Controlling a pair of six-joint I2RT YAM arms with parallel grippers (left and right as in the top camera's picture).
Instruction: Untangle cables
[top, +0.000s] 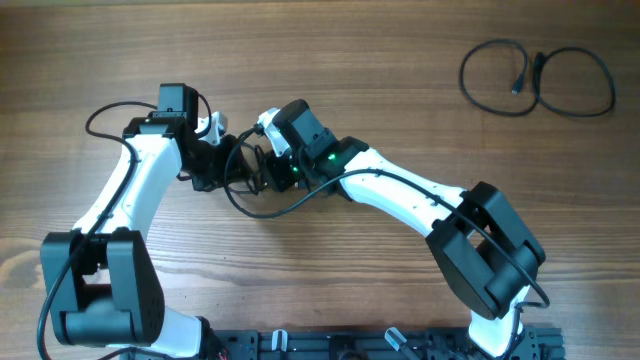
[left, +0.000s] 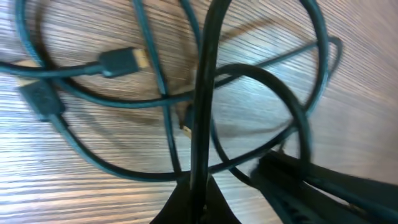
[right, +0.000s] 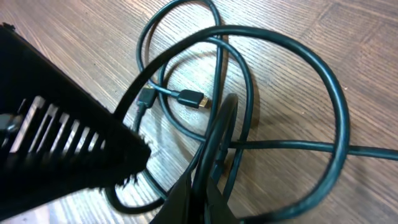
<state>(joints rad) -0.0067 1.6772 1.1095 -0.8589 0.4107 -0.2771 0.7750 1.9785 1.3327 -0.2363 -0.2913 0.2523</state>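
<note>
A tangle of thin black cables (top: 250, 185) lies on the wood table between my two grippers. My left gripper (top: 212, 165) is shut on one cable (left: 205, 93), which runs up between its fingers (left: 198, 199). My right gripper (top: 272, 170) is shut on another cable strand (right: 217, 134) rising between its fingers (right: 202, 199). Loops and small plug connectors (left: 121, 61) (right: 191, 98) lie on the table below both grippers. The other arm's black body (right: 56, 137) fills the left of the right wrist view.
A separate black cable (top: 535, 80) lies in two loops at the far right of the table. The arm bases (top: 300, 345) stand at the near edge.
</note>
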